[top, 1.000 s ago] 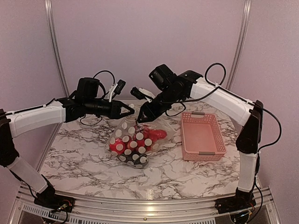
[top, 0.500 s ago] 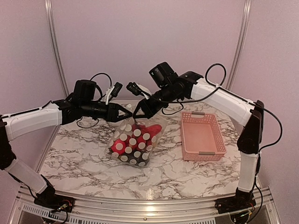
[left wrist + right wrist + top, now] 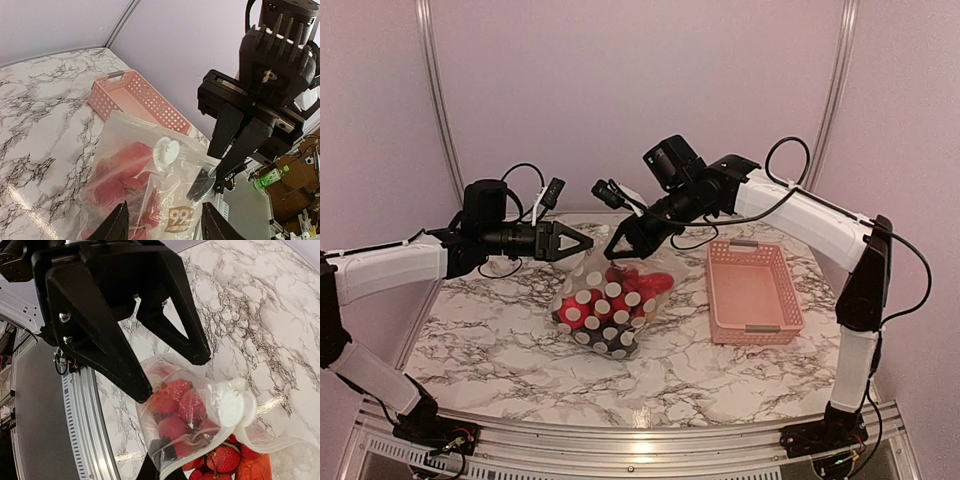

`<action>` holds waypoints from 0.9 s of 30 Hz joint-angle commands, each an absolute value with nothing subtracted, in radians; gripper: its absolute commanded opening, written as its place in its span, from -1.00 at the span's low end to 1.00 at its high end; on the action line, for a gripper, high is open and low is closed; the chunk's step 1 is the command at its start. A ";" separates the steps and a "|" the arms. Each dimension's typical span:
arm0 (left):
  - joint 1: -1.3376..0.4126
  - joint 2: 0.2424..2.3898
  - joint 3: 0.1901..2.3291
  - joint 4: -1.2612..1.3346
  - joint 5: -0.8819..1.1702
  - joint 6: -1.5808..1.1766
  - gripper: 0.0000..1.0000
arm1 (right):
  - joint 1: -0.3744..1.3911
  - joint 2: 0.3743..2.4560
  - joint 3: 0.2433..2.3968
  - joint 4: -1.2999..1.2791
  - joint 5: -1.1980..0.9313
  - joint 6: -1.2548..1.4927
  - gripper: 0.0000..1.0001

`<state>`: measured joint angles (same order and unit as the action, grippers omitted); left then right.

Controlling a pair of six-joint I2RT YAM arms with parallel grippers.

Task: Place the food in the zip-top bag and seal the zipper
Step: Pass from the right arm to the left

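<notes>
The right gripper point(image 3: 617, 254) has its jaws pressed together on the top edge of the zip-top bag point(image 3: 605, 310), holding that end up while the bag's lower part sits on the marble surface point(image 3: 490, 320). Red strawberries point(image 3: 172, 410) show through the clear plastic. The left gripper point(image 3: 586, 243) hovers just beside the bag's top, jaws spread and empty. A pink basket point(image 3: 752, 290) stands to the right.

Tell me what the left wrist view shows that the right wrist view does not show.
Only the left wrist view: the pink slotted plastic basket, and the whole right hand shut on the top of the clear soft plastic bag. Only the right wrist view: the whole left hand, open, and an orange toy carrot. Both: the bag, red toy food inside it, the marbled table.
</notes>
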<state>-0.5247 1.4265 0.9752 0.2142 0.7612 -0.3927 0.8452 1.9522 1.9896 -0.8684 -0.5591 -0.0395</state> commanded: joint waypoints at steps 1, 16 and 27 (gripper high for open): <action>-0.526 1.467 0.996 0.350 0.889 -0.453 0.04 | 0.855 1.912 1.982 -0.855 -0.581 -0.058 -1.00; -0.528 1.585 1.104 0.243 0.958 -0.382 -0.62 | 0.856 1.904 1.972 -0.870 -0.567 -0.055 -1.00; -0.528 1.540 1.177 0.117 0.845 -0.298 -0.92 | 0.827 1.889 1.923 -0.879 -0.419 -0.012 -0.97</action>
